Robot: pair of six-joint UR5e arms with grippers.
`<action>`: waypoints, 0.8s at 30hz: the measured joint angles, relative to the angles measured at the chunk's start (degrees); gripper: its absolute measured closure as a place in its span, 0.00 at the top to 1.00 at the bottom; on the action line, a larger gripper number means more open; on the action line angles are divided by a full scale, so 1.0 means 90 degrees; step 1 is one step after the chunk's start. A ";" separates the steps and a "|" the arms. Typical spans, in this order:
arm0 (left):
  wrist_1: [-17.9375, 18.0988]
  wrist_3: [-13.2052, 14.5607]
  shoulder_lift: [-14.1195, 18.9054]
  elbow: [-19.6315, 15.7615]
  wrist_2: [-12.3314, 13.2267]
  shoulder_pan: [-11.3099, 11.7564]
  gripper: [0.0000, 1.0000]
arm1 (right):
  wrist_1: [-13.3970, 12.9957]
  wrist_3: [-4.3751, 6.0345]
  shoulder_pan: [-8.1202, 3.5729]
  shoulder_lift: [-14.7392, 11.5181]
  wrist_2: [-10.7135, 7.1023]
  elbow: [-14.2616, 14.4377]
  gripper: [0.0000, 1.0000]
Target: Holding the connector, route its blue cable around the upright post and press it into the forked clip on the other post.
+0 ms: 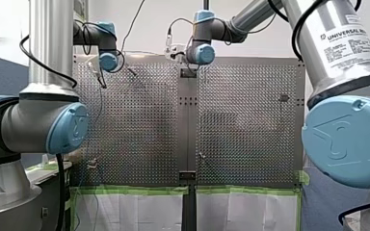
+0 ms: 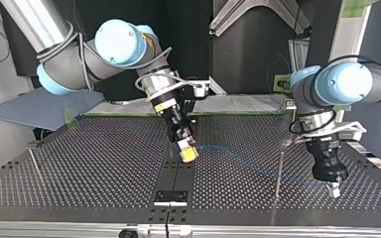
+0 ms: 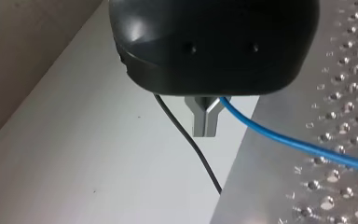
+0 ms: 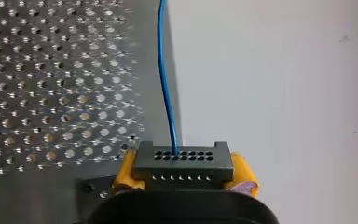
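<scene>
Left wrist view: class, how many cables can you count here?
2. A blue cable runs from the left gripper out over the perforated table; a black cable hangs beside the gripper. Others may be hidden behind it.

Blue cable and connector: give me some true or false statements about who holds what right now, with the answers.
1. My right gripper holds the connector between yellow pads. True.
2. The blue cable comes out of a hole in the connector's face. True.
3. My left gripper is open and holds nothing. False: its metal fingers are shut, with the blue cable caught between them.
4. The connector lies flat on the table. False: my right gripper holds it above the table.
</scene>
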 joint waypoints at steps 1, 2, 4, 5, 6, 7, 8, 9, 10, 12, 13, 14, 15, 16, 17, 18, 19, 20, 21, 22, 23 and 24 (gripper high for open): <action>-0.0001 0.0000 -0.0043 0.0047 0.0024 0.0015 0.00 | 0.0040 0.0000 -0.0002 0.0060 0.0000 -0.0060 0.00; -0.0004 -0.0001 -0.0089 0.0107 0.0053 0.0036 0.00 | 0.0072 -0.0001 -0.0003 0.0103 -0.0001 -0.0103 0.00; -0.0007 -0.0002 -0.0133 0.0191 0.0088 0.0065 0.00 | 0.0148 -0.0004 -0.0012 0.0211 0.0001 -0.0211 0.00; -0.0005 -0.0008 -0.0159 0.0255 0.0105 0.0085 0.00 | 0.0170 -0.0004 -0.0019 0.0259 0.0001 -0.0258 0.00; -0.0005 -0.0013 -0.0182 0.0305 0.0118 0.0099 0.00 | 0.0184 -0.0003 -0.0026 0.0308 0.0001 -0.0307 0.00; -0.0007 -0.0017 -0.0209 0.0352 0.0134 0.0113 0.00 | 0.0193 -0.0002 -0.0036 0.0373 0.0001 -0.0372 0.00; -0.0011 -0.0022 -0.0251 0.0407 0.0157 0.0132 0.00 | 0.0199 -0.0002 -0.0043 0.0423 0.0000 -0.0423 0.00; -0.0016 -0.0025 -0.0287 0.0439 0.0174 0.0145 0.00 | 0.0203 -0.0001 -0.0051 0.0475 0.0000 -0.0475 0.00; -0.0021 -0.0027 -0.0324 0.0462 0.0189 0.0153 0.00 | 0.0206 0.0000 -0.0060 0.0543 -0.0003 -0.0542 0.00; -0.0036 -0.0023 -0.0412 0.0488 0.0209 0.0152 0.00 | 0.0211 0.0004 -0.0073 0.0644 -0.0013 -0.0644 0.00; -0.0044 -0.0018 -0.0445 0.0494 0.0211 0.0148 0.00 | 0.0216 0.0007 -0.0082 0.0708 -0.0019 -0.0708 0.00; -0.0057 -0.0010 -0.0489 0.0497 0.0206 0.0144 0.00 | 0.0220 0.0010 -0.0090 0.0755 -0.0022 -0.0756 0.00; -0.0070 -0.0002 -0.0521 0.0497 0.0201 0.0141 0.00 | 0.0226 0.0013 -0.0098 0.0801 -0.0024 -0.0802 0.00; -0.0086 0.0010 -0.0551 0.0495 0.0194 0.0136 0.00 | 0.0236 0.0016 -0.0108 0.0861 -0.0027 -0.0864 0.00; -0.0104 0.0028 -0.0584 0.0481 0.0185 0.0128 0.00 | 0.0244 0.0017 -0.0117 0.0899 -0.0027 -0.0912 0.00; -0.0113 0.0043 -0.0603 0.0461 0.0179 0.0122 0.00 | 0.0252 0.0018 -0.0126 0.0929 -0.0028 -0.0957 0.00; -0.0116 0.0057 -0.0617 0.0437 0.0175 0.0117 0.00 | 0.0262 0.0019 -0.0137 0.0959 -0.0029 -0.1001 0.00; -0.0112 0.0071 -0.0631 0.0398 0.0172 0.0110 0.00 | 0.0269 0.0019 -0.0144 0.0974 -0.0029 -0.1024 0.00; -0.0103 0.0079 -0.0639 0.0366 0.0168 0.0106 0.00 | 0.0278 0.0020 -0.0151 0.0987 -0.0030 -0.1040 0.00; -0.0090 0.0085 -0.0645 0.0330 0.0167 0.0104 0.00 | 0.0293 0.0020 -0.0158 0.0999 -0.0029 -0.1055 0.00; -0.0064 0.0089 -0.0652 0.0273 0.0169 0.0102 0.00 | 0.0308 0.0020 -0.0162 0.1006 -0.0028 -0.1062 0.00; -0.0039 0.0092 -0.0656 0.0231 0.0171 0.0100 0.00 | 0.0323 0.0020 -0.0167 0.1011 -0.0026 -0.1066 0.00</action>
